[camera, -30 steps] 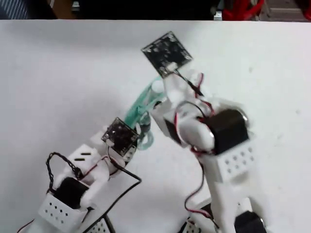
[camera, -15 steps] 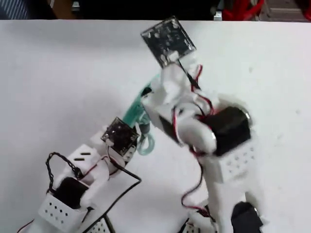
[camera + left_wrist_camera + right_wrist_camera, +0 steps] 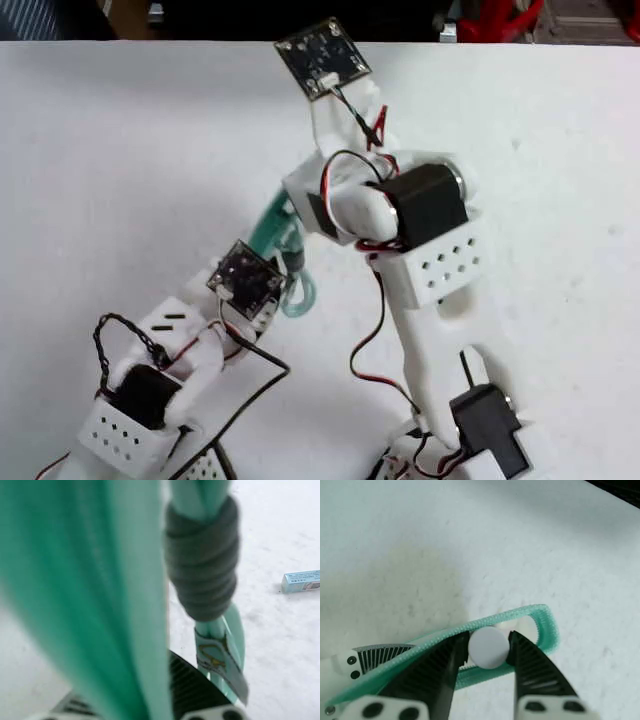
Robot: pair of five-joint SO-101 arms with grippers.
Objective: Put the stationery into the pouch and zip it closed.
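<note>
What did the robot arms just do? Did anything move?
The right arm stretched farther out across the table, away from its base; its gripper holds a white round piece at the edge of the green pouch. The left arm stayed put, and the pouch looks about where it was.

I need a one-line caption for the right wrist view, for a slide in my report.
Right gripper holding a white round item at the rim of the green pouch.
</note>
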